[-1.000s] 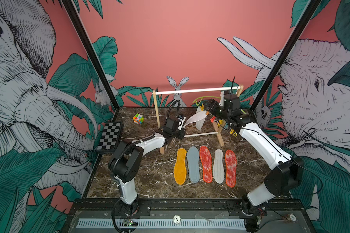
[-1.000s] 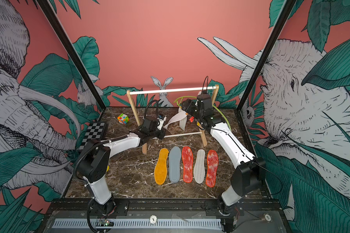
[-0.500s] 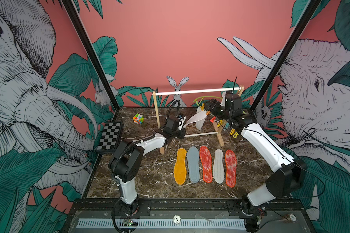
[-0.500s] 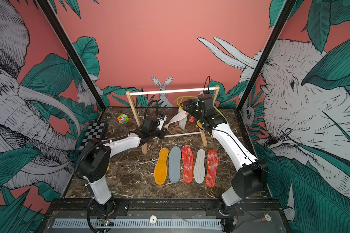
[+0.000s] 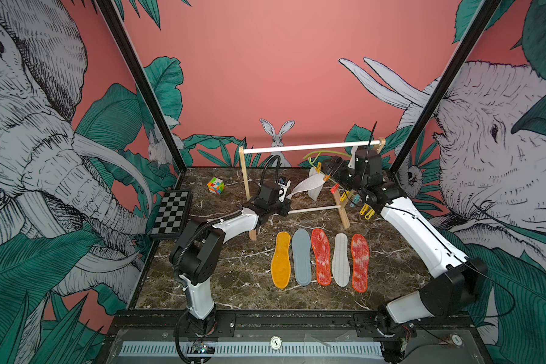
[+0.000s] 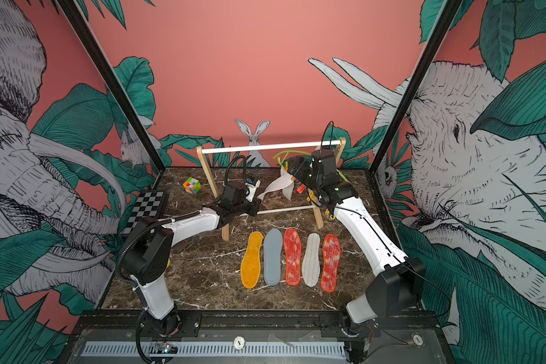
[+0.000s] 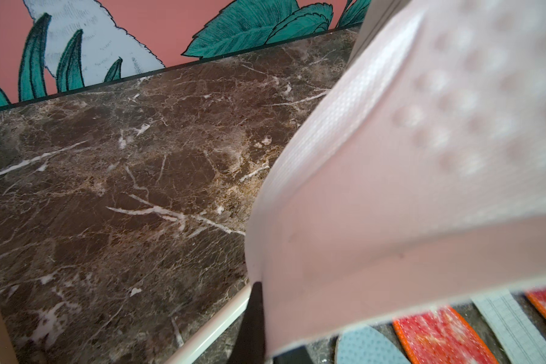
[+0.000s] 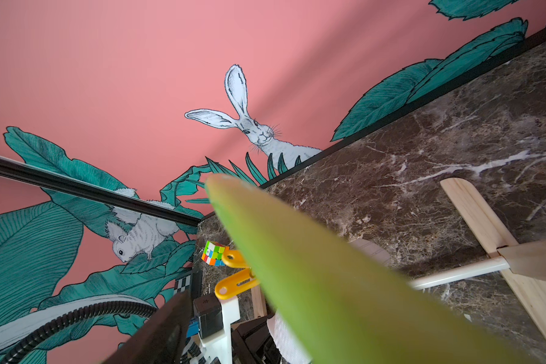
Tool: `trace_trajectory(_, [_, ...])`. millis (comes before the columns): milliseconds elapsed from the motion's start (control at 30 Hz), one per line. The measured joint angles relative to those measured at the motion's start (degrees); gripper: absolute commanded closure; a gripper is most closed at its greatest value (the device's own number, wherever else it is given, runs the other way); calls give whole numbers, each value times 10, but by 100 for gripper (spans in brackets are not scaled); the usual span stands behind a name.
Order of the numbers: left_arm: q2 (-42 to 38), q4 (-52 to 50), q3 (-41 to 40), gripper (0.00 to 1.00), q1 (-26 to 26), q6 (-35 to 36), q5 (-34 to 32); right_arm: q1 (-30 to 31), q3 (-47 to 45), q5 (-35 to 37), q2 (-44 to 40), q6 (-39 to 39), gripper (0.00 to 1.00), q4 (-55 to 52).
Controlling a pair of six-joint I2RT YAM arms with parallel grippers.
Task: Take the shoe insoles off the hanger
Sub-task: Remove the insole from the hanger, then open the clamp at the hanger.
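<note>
Gripping one end of a white insole (image 5: pixel 308 186), left fingers (image 7: pixel 254 315) are closed; right fingers (image 5: pixel 328 167) by hanger (image 5: pixel 325 153) unclear.

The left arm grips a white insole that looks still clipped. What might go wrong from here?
1. The white insole bends between the left fingers and its clip; pulling may drag the hanger or tip the wooden rack.
2. The second white insole hangs close behind and may get knocked loose.
</note>
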Motion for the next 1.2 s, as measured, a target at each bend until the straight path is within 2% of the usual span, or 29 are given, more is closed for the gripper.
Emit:
trace_trajectory(600, [5, 0, 0, 100, 0, -2, 1, -12, 8, -2, 44, -20, 23, 54])
trace_trajectory(900, [5, 0, 0, 100, 0, -2, 2, -15, 10, -2, 48, -27, 20, 54])
trace_trajectory(1200, [5, 0, 0, 100, 0, -2, 1, -20, 10, -14, 56, -32, 23, 74])
